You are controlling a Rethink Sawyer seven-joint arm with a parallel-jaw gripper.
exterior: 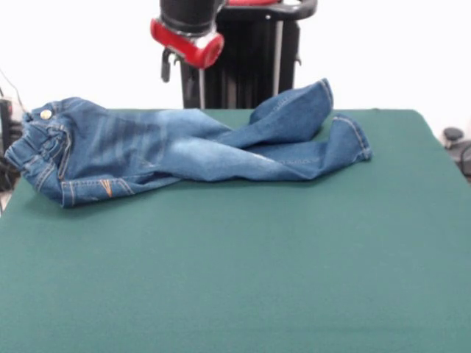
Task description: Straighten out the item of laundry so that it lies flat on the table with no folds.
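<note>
Jeans: the small blue jeans (184, 151) lie on the green table (243, 279), just below the arm and reaching out to both sides of it.
Waist end: the waistband (37, 143) with its shiny button (46, 114) sits far off to the side of the arm, at the table's edge, and looks bunched up.
Legs: the two legs go to the other side of the arm. One leg (294, 110) is folded up and lies over the other leg (324, 154), so the jeans are not flat yet.
Arm: the red and black arm (188, 37) hangs above the middle of the jeans and does not touch them.
Gripper: I cannot tell if it is open or closed, but it is not holding anything.
How the jeans feel: they look soft and floppy, thick but light. I think they will bend and drag, not slide as one stiff piece.
Where to grab: I think the cuff of the top leg is the best place, so it can be pulled off the other leg. The waistband is thick and easy to pinch too.
Table top: the green cloth looks fuzzy, so the jeans may catch on it a bit.
Room: lots of bare table lies in front of the jeans, well away from the arm.
</note>
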